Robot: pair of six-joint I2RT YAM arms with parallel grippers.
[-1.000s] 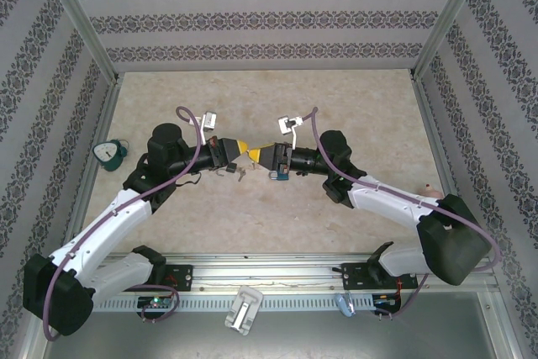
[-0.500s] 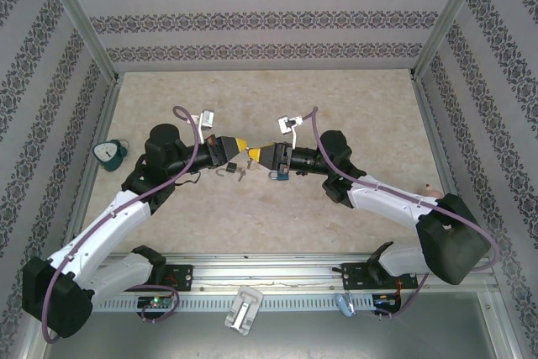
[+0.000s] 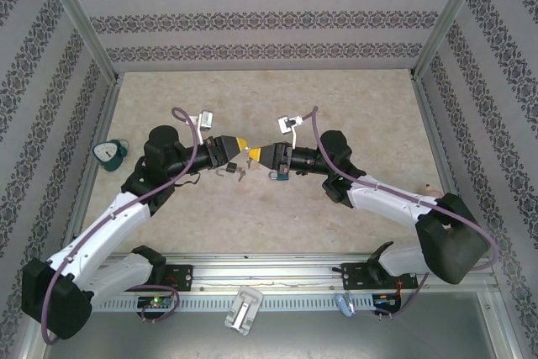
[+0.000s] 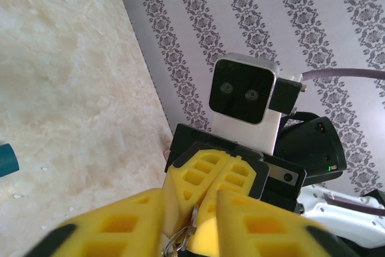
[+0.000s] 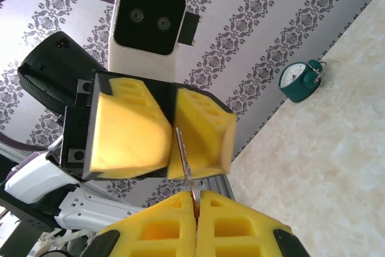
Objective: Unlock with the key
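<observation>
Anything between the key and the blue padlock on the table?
Nothing visible does. The key is pinched between the left end effector and the right end effector, tip to tip. The blue padlock lies on the table beside the right one.

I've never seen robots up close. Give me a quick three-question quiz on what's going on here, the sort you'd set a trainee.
1. True or false: the left hand and the right hand meet tip to tip above the table.
2. What thin thing is pinched between their yellow fingers? A: a metal key. B: a pencil. C: a ribbon.
3. Fill in: the teal round object sits near the table's ___ edge.

Key: 1 true; 2 A; 3 left.
</observation>
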